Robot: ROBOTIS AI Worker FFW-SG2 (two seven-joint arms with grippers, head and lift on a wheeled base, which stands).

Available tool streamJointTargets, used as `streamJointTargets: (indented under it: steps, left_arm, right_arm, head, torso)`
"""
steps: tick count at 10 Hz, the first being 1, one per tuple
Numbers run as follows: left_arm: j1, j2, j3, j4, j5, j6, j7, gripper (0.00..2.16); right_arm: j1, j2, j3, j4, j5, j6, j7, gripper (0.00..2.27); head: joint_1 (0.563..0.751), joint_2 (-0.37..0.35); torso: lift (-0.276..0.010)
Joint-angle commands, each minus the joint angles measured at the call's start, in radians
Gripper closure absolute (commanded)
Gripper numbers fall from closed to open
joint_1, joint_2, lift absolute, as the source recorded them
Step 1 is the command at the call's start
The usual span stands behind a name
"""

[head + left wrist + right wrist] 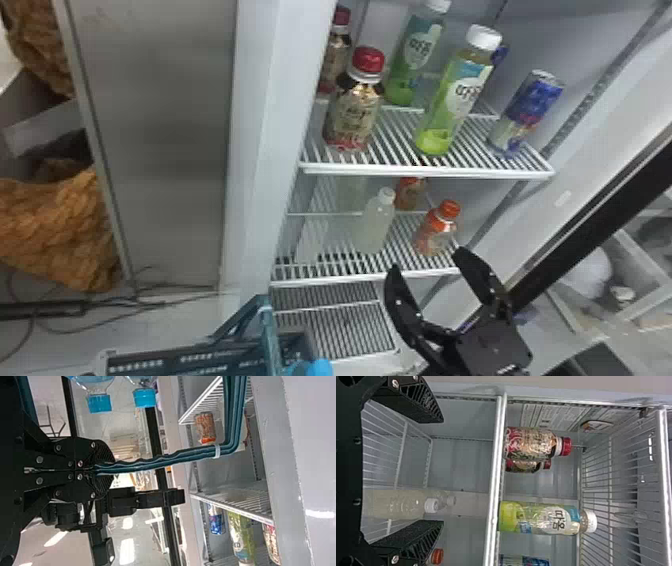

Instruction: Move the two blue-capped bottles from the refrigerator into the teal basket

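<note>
1. The two blue-capped bottles (99,403) seem already inside the teal basket (200,351), at seven o'clock in the head view; loading looks finished.
2. Left pincer (105,470): clamped on the basket's handle (178,455).
3. Right pincer (427,260): spread, empty, four o'clock, near the fridge's lower shelf (350,278).
4. Next, I'd withdraw the right, basket level.

I'm at a shop-style drinks fridge (272,125), bottles (452,100) and a can (530,112) on wire shelves (425,172). With cables (50,307) trailing nearby, I cannot tell shop from lab.
</note>
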Motion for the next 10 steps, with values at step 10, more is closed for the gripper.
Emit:
streamJointTargets:
  steps: [10]
  left_arm:
    - [0.004,-0.001,-0.001,0.000,-0.001,0.001,0.000,1.16]
  right_arm:
    - [0.002,-0.001,-0.002,-0.003,0.000,0.006,0.000,0.11]
  head:
    - [0.695,-0.350]
  torso:
    - [-0.165]
